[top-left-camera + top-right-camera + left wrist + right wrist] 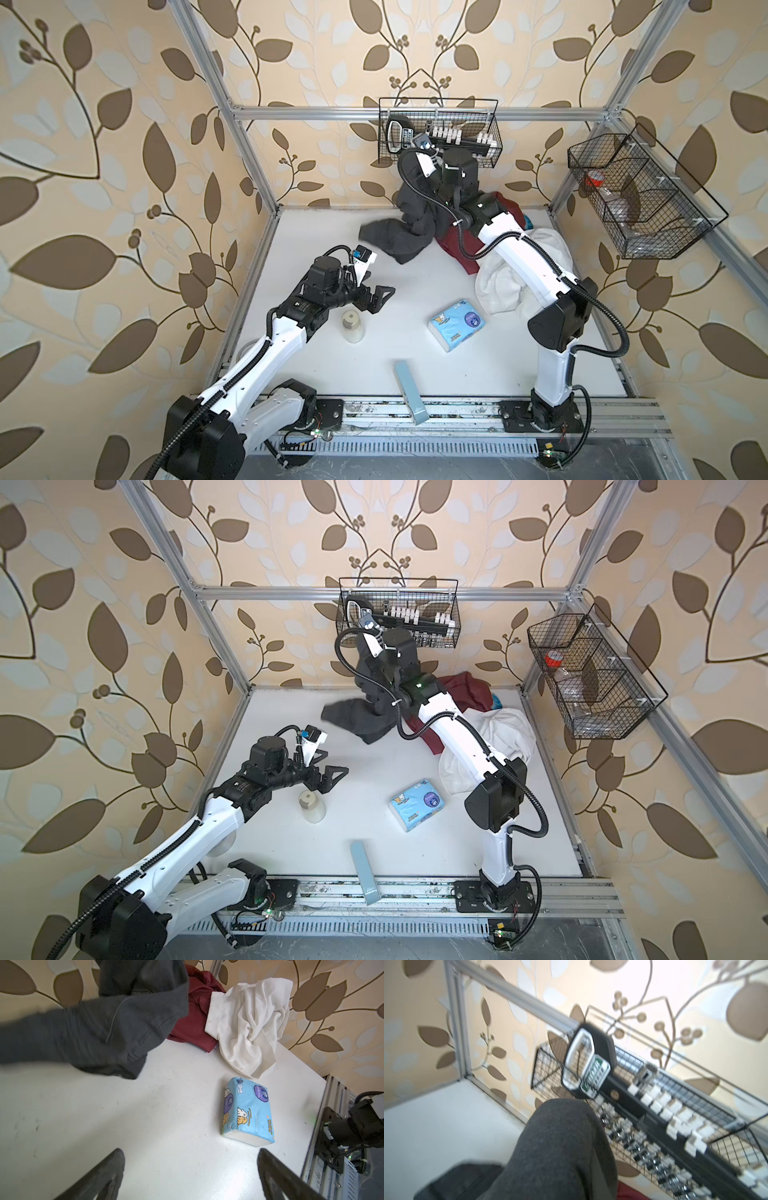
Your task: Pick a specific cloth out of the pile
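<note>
The cloth, charcoal grey and soft, sits by the back edge of the tabletop, about midway along it. We see its upper part held up off the surface at the right gripper. Its lower folds and one long sleeve-like part lie on the tabletop, spread toward the left edge. In the right wrist view the same grey knit drapes over the spot where the fingers would show, so we cannot see them. The jaws are closed tight, and from the way the fabric hangs we take it that they pinch it.

On its right side the cloth touches the maroon cloth, part of the pile in the back right corner. The white cloth lies at the front of that pile, partly under the right arm in both top views. A bit of bright blue fabric shows near the back edge.

The left gripper hangs over the tabletop near the left edge, well apart from the cloth, jaws spread wide with nothing between them. The left wrist view shows its fingers over bare surface. Just beside it, toward the front, stands a pale lidded jar. A light blue tissue pack lies just beside the white cloth. A slim pale blue box lies across the front edge, one end over the rail.
</note>
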Motion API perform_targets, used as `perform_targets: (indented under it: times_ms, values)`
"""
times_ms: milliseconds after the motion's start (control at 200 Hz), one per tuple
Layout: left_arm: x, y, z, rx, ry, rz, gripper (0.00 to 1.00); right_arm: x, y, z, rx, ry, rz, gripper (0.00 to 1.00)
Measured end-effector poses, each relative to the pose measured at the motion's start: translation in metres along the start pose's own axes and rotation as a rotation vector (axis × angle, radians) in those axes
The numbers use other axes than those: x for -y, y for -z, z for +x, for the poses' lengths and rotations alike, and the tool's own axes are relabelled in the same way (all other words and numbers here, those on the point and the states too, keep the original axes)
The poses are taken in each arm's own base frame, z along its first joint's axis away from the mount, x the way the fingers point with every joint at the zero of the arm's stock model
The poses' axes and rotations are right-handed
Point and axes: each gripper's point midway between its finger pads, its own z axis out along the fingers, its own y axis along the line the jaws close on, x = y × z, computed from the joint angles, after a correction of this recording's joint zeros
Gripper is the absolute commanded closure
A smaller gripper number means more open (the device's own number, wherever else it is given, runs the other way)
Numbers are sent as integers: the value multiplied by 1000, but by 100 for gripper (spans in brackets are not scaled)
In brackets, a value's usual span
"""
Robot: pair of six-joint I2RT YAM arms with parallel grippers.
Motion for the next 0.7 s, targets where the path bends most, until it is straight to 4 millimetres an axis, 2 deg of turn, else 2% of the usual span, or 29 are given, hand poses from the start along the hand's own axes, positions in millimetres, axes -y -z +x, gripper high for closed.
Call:
perform_targets:
  times_ms: [65,125,190,255,360,480,550,595,620,700]
  values:
    - [0,1,-2,7,-3,-5,1,-13,2,-26,76,-33,-51,100]
    - [-1,3,-3,12,-6,-12,1,-31,-1,-39,125,-66,-110,100]
    - [-1,3,-4,16,-8,-17,1,-53,-9,-40,151,-99,-180,100]
    - [-1,4,-5,19,-9,-20,1,-78,-24,-25,145,-135,-250,100]
    - [-1,5,-5,21,-10,-21,1,-122,-57,26,83,-192,-350,100]
    - [-2,5,-6,24,-11,-27,1,-177,-90,107,-28,-262,-477,100]
    - [-4,5,-6,24,-11,-38,1,-204,-98,150,-99,-303,-548,85]
    - [-5,5,-6,24,-11,-44,1,-219,-99,170,-136,-321,-589,77]
    - [-5,5,-6,24,-11,-46,1,-226,-99,181,-160,-333,-609,68]
    - [-6,5,-5,23,-10,-48,1,-241,-94,206,-226,-363,-664,28]
